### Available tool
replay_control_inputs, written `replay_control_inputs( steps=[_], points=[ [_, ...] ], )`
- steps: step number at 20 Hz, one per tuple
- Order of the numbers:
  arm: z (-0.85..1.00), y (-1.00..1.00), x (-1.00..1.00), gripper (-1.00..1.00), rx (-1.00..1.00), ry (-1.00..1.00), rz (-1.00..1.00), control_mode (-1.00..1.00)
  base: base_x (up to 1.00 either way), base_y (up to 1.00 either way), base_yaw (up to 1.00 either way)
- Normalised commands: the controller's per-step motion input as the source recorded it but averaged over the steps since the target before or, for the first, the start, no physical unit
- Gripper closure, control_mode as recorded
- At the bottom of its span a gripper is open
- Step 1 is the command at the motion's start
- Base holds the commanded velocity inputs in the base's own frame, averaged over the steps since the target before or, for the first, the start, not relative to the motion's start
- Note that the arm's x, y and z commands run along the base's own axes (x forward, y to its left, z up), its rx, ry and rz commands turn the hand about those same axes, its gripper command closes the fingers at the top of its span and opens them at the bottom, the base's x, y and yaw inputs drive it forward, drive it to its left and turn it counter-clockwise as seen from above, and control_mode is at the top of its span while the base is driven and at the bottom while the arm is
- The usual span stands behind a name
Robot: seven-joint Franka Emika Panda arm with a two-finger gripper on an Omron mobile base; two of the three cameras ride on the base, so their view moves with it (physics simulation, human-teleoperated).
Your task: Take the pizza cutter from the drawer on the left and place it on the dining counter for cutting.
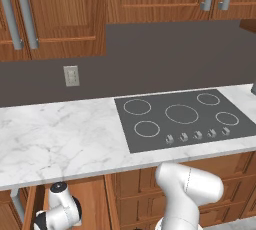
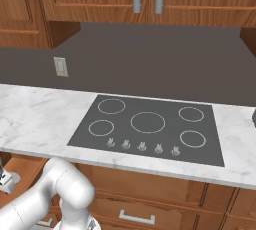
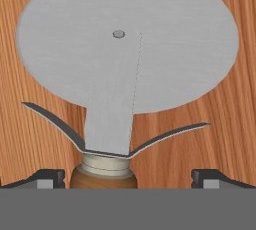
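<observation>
The arm bends down low in front of the counter (image 1: 60,139), reaching into the drawer (image 1: 90,199). The hand (image 3: 128,176) is wide apart, one finger on each side of the pizza cutter (image 3: 125,54). The cutter lies flat on the drawer's wood, its wheel pointing away from the hand and its brown handle between the fingers.

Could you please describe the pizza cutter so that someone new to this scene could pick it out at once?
Below the white marble counter with the black cooktop, at its left end, the reddish-brown wood drawer stands open. On its plain wooden floor lies the pizza cutter: a large round silver-grey disc on a flat metal arm, with a curved guard and a brown wooden handle.
</observation>
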Motion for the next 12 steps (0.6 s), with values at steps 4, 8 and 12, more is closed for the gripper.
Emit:
replay_control_inputs(
  steps=[4, 8, 12],
  points=[
    [-0.16, 0.07, 0.0, -1.0, 0.0, 0.0, 0.0, -1.0, 0.0, 0.0, 0.0],
    [0.0, 0.0, 0.0, -1.0, 0.0, 0.0, 0.0, -1.0, 0.0, 0.0, 0.0],
    [0.0, 0.0, 0.0, -1.0, 0.0, 0.0, 0.0, -1.0, 0.0, 0.0, 0.0]
  ],
)
